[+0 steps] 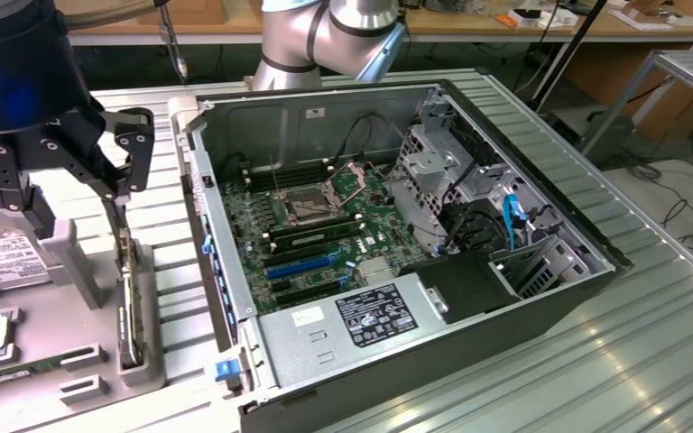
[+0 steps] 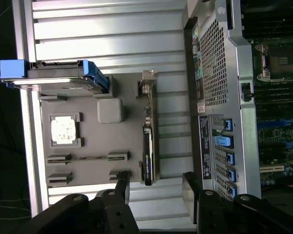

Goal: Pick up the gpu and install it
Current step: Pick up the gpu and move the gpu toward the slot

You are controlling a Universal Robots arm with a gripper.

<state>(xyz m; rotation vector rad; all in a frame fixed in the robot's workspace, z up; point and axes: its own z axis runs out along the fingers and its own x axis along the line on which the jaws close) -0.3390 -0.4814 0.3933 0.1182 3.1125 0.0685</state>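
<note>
Black fingers [image 1: 131, 153] spread wide and holding nothing, the gripper [image 1: 72, 176] hangs over a grey parts tray [image 1: 76, 257] on the exterior view's left. The gpu [image 1: 130, 302] stands on its long edge in a slot of that tray, just beside the open computer case [image 1: 467, 361], untouched. Its silver bracket end points away from the gripper in the wrist view. A hard drive [image 2: 63, 78] and a processor [image 2: 63, 130] sit in neighbouring tray pockets. The case's motherboard [image 1: 310, 216] lies exposed.
</note>
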